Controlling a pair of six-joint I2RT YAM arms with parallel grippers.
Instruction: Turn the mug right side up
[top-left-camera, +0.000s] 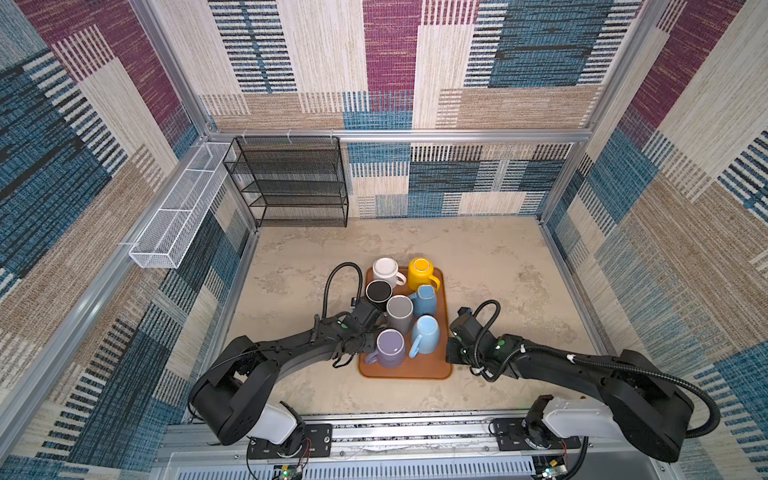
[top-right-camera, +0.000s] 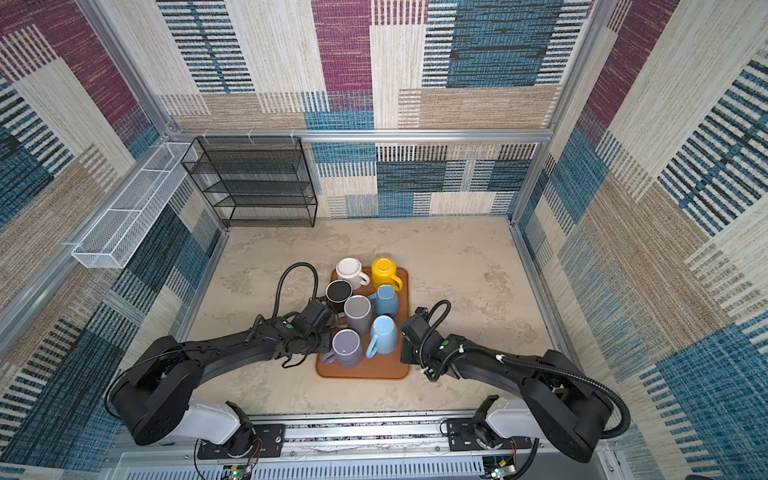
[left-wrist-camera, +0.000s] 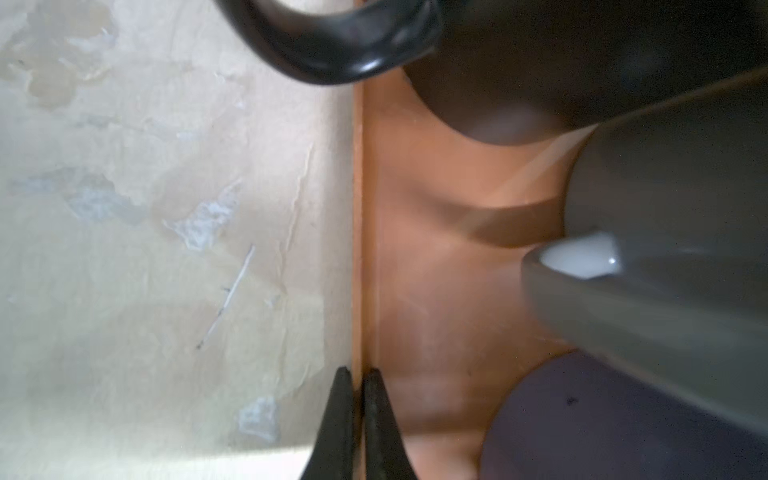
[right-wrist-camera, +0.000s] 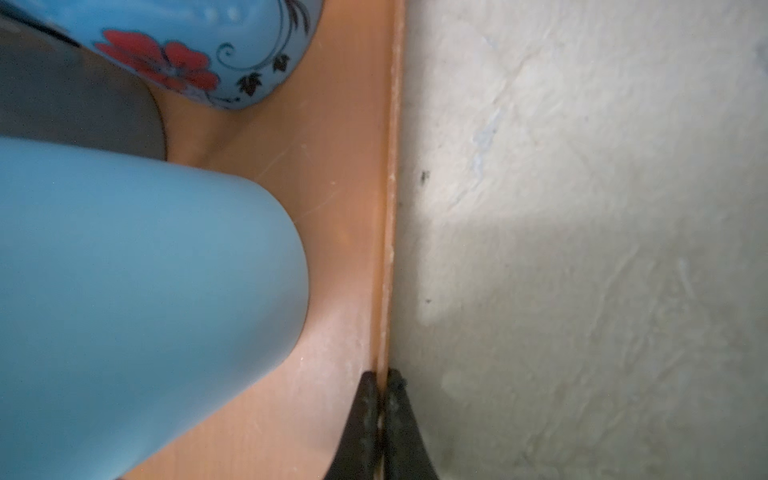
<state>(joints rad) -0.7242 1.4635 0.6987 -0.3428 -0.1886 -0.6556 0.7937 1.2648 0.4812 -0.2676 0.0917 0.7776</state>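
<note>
Patchwork-carpet walls and a mottled beige tabletop (top-left-camera: 519, 257) are seen around an orange tray (top-left-camera: 405, 371), set centre toward the near edge, w/ seven mugs (top-left-camera: 400, 312) packed on it, all apparently base-up. Tray's left rim is pinched by the left gripper (left-wrist-camera: 358, 388) and its right rim by the right gripper (right-wrist-camera: 383, 388), both clamped tight. No mug is held or righted yet; which one is meant can't be told. Task is judged barely begun.
</note>
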